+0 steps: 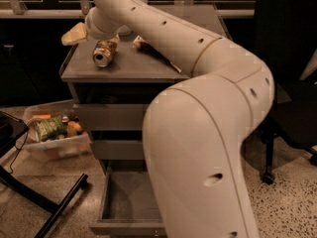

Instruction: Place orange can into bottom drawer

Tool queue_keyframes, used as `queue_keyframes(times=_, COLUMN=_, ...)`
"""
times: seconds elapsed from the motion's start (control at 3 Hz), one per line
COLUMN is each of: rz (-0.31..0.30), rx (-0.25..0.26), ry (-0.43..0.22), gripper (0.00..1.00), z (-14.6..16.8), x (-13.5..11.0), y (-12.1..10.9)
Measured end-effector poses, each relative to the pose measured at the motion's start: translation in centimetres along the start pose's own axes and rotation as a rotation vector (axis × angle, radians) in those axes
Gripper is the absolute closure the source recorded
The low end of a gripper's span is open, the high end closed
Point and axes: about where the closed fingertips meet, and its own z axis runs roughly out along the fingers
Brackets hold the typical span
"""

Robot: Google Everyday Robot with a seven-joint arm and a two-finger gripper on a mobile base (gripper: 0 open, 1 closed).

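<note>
The orange can lies on its side on top of the grey cabinet, near the left front, its silver end facing the camera. My gripper is at the end of the white arm, just above and to the left of the can, at the cabinet's back left corner; it does not hold the can. The bottom drawer is pulled open below and shows a bare grey inside. The arm hides the drawer's right part and the right side of the cabinet.
A crinkled snack bag lies on the cabinet top to the right of the can. A clear plastic bin with packets stands on the floor to the left. A black stand leg crosses the lower left. An office chair is at the right.
</note>
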Motion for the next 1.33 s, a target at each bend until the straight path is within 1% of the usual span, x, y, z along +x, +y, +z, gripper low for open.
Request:
queue_keyframes(times=0.33, rz=-0.004, rx=0.042, ry=0.049, gripper=0.00, z=1.2, x=0.0, y=0.3)
queue_keyframes(times=0.67, rz=0.006, rx=0.103, ry=0.097, gripper=0.00, z=2.0, x=0.6, y=-0.2)
queue_keyframes(times=1.0, rz=0.022, rx=0.171, ry=0.155, gripper=0.19, z=2.4, x=1.6, y=-1.1)
queue_keyframes(times=1.33, rz=0.027, rx=0.227, ry=0.203, gripper=0.41, z=2.2, x=2.3, y=-1.9)
